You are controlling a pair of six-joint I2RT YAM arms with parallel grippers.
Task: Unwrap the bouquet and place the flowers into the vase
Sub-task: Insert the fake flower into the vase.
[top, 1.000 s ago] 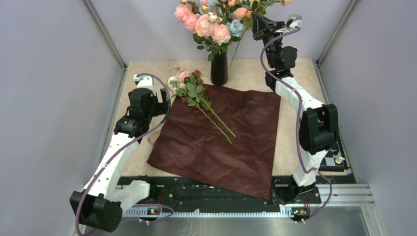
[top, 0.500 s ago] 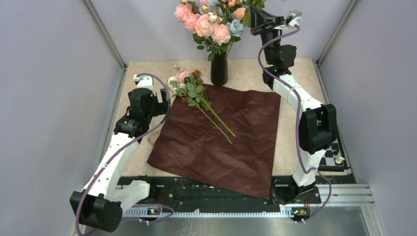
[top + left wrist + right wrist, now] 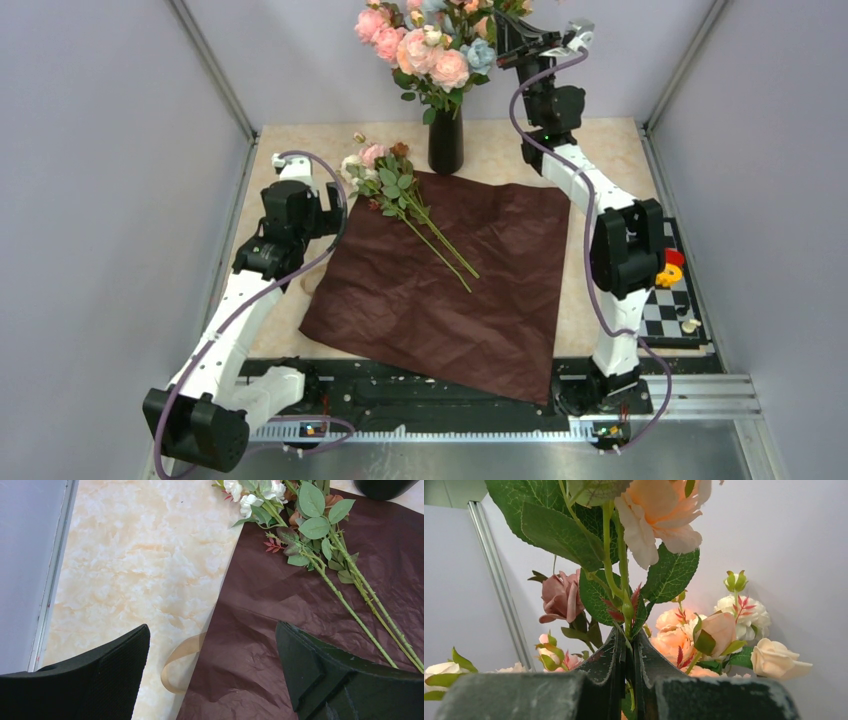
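Overhead, the right end effector point(image 3: 507, 35) is clamped shut on a leafy green stem point(image 3: 623, 565), high among the blooms above the black vase point(image 3: 445, 140). The vase stands on the tabletop point(image 3: 300, 140) just beyond the unfolded maroon paper point(image 3: 450, 280). The left end effector point(image 3: 212, 650), fingers spread wide and holding nothing, hangs over the paper's left edge, where a tan ribbon point(image 3: 182, 655) lies. Small pale flowers point(image 3: 400, 190) lie across the paper's far left corner.
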